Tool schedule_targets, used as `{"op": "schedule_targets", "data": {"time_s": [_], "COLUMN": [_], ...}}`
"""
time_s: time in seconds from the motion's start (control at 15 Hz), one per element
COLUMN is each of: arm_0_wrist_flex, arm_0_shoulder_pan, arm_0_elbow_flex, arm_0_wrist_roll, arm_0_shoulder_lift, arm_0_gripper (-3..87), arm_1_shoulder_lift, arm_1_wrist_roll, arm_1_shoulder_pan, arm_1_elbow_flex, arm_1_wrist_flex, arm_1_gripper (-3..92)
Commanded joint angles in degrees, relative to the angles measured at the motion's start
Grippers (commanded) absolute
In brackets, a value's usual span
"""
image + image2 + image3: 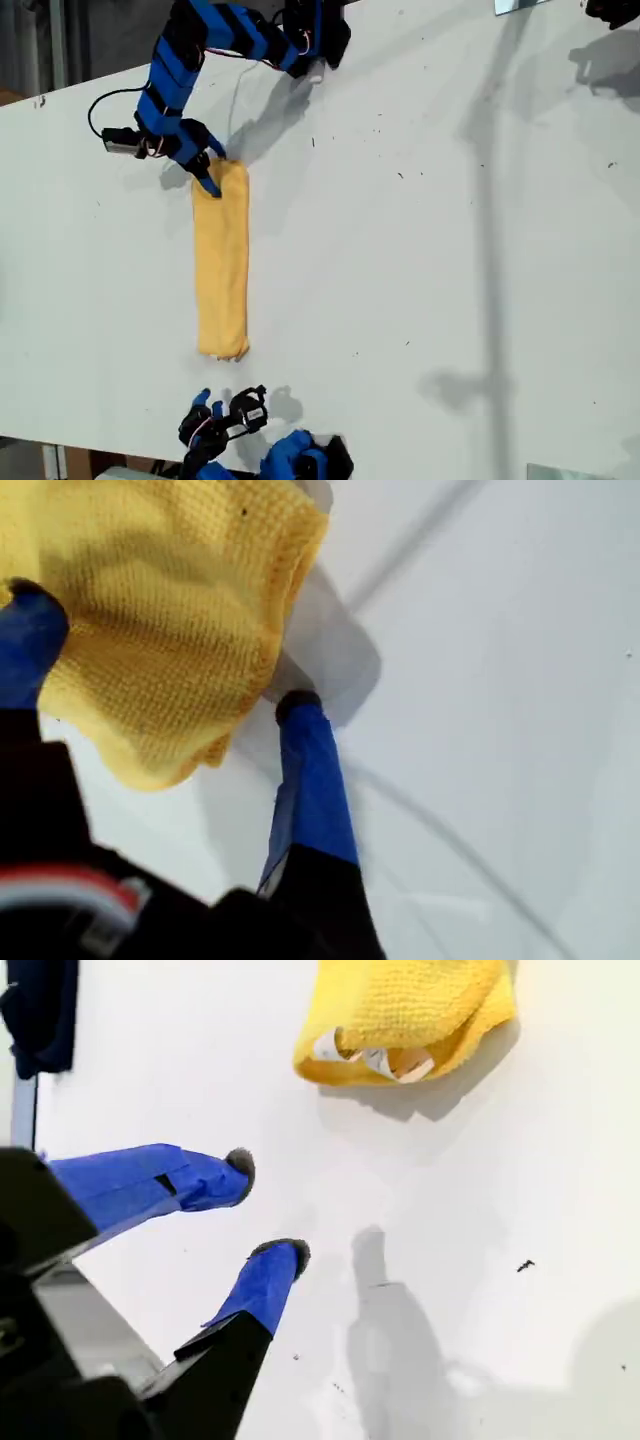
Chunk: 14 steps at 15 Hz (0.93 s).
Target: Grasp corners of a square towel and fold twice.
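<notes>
The square towel [221, 262] is seen folded into a long narrow strip on the white table [430, 250], running between the two arms in the exterior view. My first gripper [165, 650] is set at the strip's far end, jaws spread: one fingertip [30, 605] is laid on the cloth, the other [298, 708] is planted on the table just beside the towel's edge; nothing is clamped. My second gripper [268, 1205] is held released over bare table, apart from the strip's near end, where a small white tag [375, 1058] is shown among the folded corners [400, 1055].
</notes>
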Motion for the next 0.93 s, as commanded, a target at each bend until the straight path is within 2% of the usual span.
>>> {"op": "schedule_targets", "data": {"time_s": [0.0,0.13,0.2,0.27,0.4,0.47,0.53,0.67,0.87], "arm_0_wrist_flex": [2.46,11.69,20.74,25.75,23.38,22.15,22.32,22.32,22.32], "arm_0_shoulder_pan": [1.23,5.19,6.42,7.03,12.83,13.71,16.17,23.64,25.66], "arm_0_elbow_flex": [8.88,20.74,25.14,25.93,30.59,34.54,35.68,36.65,36.83], "arm_0_wrist_roll": [-3.52,-8.44,-10.37,-12.22,-15.38,-16.00,-16.00,-19.78,-19.78], "arm_0_shoulder_lift": [16.79,42.01,57.57,60.73,60.73,60.73,60.73,60.73,60.73], "arm_0_gripper": [12.3,12.4,12.6,12.8,12.3,12.4,12.3,12.3,12.3], "arm_1_shoulder_lift": [6.42,3.60,1.41,-1.41,-11.69,-15.73,-16.87,-16.61,-6.15], "arm_1_wrist_roll": [0.53,0.09,-0.18,-0.26,-2.11,-3.87,-4.04,-2.02,2.64], "arm_1_shoulder_pan": [0.70,3.25,3.52,2.99,0.53,-1.05,-2.02,-0.70,1.93], "arm_1_elbow_flex": [1.85,1.41,-0.09,-2.81,-14.68,-20.30,-21.88,-19.07,-2.46], "arm_1_wrist_flex": [-1.32,-1.32,-1.23,-0.26,4.48,7.65,8.88,10.55,5.89], "arm_1_gripper": [42.1,42.7,43.1,43.4,43.6,37.8,0.2,-0.1,-0.1]}}
